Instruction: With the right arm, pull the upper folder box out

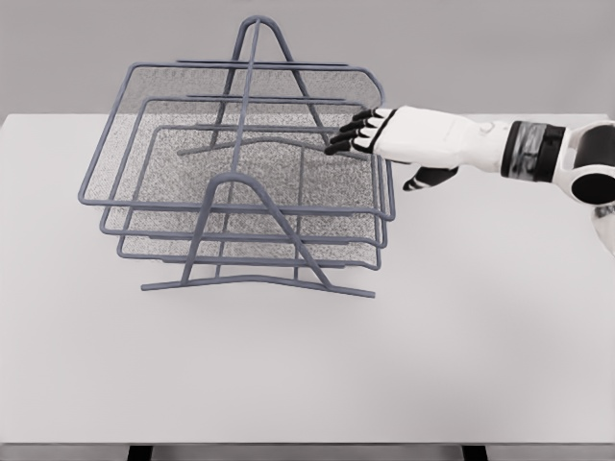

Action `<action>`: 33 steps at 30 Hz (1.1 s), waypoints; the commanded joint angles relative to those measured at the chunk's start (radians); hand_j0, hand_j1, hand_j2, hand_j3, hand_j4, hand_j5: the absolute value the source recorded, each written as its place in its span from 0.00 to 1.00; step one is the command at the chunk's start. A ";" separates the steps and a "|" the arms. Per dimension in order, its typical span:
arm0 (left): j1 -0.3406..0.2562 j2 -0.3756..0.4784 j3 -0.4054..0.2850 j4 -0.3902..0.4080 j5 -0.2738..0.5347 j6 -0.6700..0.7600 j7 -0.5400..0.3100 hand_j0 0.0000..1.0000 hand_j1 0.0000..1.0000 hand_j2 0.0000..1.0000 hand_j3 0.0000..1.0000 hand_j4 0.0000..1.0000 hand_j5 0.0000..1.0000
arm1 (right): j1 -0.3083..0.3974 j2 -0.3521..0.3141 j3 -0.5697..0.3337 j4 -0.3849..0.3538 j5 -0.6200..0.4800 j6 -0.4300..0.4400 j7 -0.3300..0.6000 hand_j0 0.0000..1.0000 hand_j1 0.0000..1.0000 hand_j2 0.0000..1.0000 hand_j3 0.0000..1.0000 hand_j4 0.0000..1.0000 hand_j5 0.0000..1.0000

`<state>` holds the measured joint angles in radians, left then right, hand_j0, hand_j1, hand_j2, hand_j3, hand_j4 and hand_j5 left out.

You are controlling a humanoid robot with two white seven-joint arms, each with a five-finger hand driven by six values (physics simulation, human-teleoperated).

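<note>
White robot hand [370,134] at upper tray's [231,134] rim

so the whole scene sits on a big flat white rectangular tabletop [461,365] that fills most of the view, matte and evenly lit, only faint soft shadows on it. behind it there's a plain light grey wall [77,48], no windows or marks. along the bottom edge a strip of grey floor [288,453] and two dark table legs [140,452] peek out
</note>
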<state>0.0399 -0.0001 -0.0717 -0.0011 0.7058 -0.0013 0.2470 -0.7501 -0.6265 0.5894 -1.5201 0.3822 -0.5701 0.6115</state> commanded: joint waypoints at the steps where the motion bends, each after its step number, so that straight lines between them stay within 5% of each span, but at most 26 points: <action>1: 0.000 0.000 0.000 0.000 0.000 0.000 0.000 1.00 1.00 1.00 1.00 1.00 1.00 | 0.002 0.004 0.010 0.001 -0.005 0.001 -0.001 1.00 1.00 1.00 1.00 1.00 1.00; 11: 0.000 0.000 0.000 0.000 0.000 0.000 0.000 1.00 1.00 1.00 1.00 1.00 1.00 | 0.057 -0.061 0.013 -0.020 -0.006 -0.019 -0.001 1.00 1.00 1.00 1.00 1.00 1.00; 33: 0.000 0.000 0.000 0.001 0.000 0.000 0.000 1.00 1.00 1.00 1.00 1.00 1.00 | 0.155 -0.495 -0.120 -0.022 -0.163 -0.041 -0.001 1.00 1.00 1.00 1.00 1.00 1.00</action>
<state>0.0399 -0.0001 -0.0715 -0.0010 0.7062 -0.0013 0.2470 -0.5952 -1.0792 0.4810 -1.5471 0.1997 -0.6062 0.6095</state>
